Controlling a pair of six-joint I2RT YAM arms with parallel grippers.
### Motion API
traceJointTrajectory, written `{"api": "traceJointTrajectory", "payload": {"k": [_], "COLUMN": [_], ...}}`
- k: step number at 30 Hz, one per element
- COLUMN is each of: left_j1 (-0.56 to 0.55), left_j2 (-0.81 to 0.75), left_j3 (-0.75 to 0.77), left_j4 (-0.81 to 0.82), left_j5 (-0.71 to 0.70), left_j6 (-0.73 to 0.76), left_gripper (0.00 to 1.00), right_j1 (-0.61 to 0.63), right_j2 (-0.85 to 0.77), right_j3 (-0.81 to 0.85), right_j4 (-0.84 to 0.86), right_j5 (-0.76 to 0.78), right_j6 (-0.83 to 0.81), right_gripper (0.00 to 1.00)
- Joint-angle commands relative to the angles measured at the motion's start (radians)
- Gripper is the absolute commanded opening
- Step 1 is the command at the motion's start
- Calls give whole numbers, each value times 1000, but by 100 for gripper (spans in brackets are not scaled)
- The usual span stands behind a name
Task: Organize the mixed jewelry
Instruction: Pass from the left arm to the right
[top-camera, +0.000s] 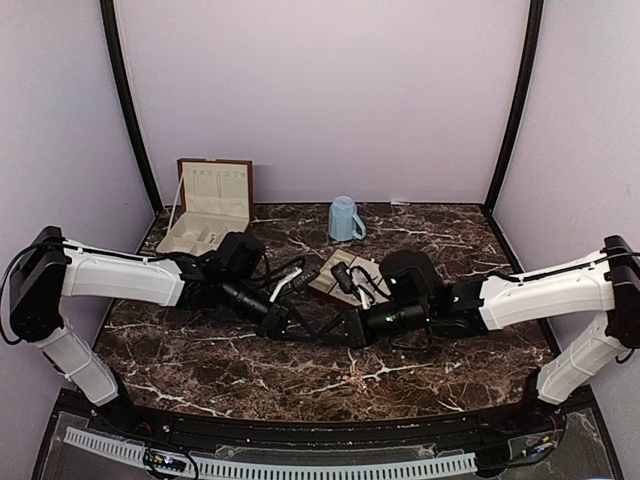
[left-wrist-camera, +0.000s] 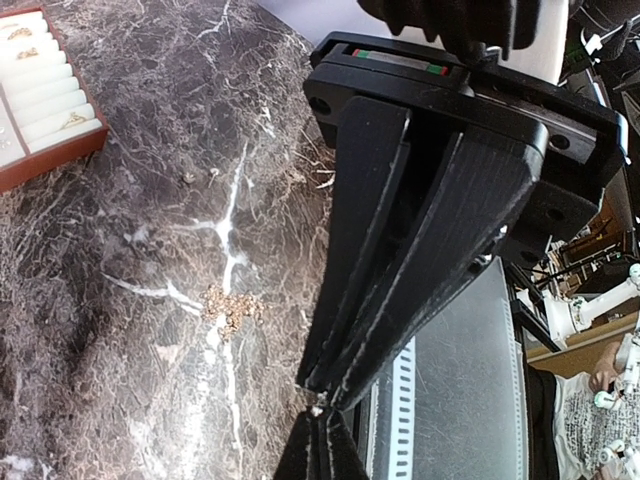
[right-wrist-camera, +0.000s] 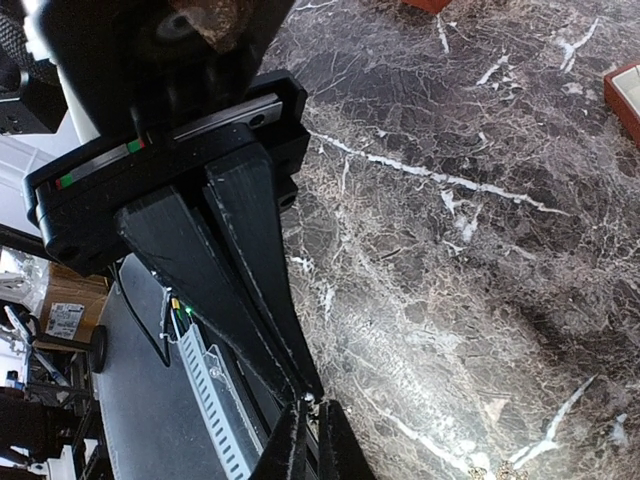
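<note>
Dark marble tabletop (top-camera: 200, 360), glossy and white-veined, under plain lilac walls. At the centre of the overhead view, tip to tip: left tool (right-wrist-camera: 307, 392) and right tool (left-wrist-camera: 319, 392), both pressed shut, black ribbed plastic wedges tapering to fine points. Lined up nose to nose on one long axis, left to right across that frame. Right where the points meet, a pale glinting jewelry piece (left-wrist-camera: 318, 408), a mere speck; cannot tell which tool pinches it, or whether both do. Equally near either arm, so probably a hand-over, hinging on one side letting go while the other grips. Left of the tips in the left wrist view, flat on the stone, a tan grainy heap (left-wrist-camera: 232, 308), too fine to identify. Farther out, upper left of that frame, a brown-edged tray (left-wrist-camera: 55, 160) with cream padded rolls. Toward the top of the overhead frame, a smooth pale blue mug (top-camera: 345, 218) and an open wooden box (top-camera: 212, 200).
</note>
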Motion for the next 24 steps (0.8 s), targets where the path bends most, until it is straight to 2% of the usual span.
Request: {"api": "traceJointTrajectory", "payload": {"k": [1,9,14,24], "left_j1": [31,73,86,111], "left_j2": [-34,-65,-69,-58], "left_j3": [-43,-146,-158,-167], "left_j4": [108,357,387,414], "left_j5": [-38,-12,-2,37], "left_j6": [-82,-293,-342,-400], "left_gripper": [0,0,0,0], "right_j1": [8,33,57,60], "right_j2": [-46,-84,-25,37], "right_j3": [-40,-152,-140,-106], "right_j4": [113,342,404,420], "right_j5": [61,186,238,289], "right_j6": [61,220,286,353], "right_gripper": [9,13,13,14]}}
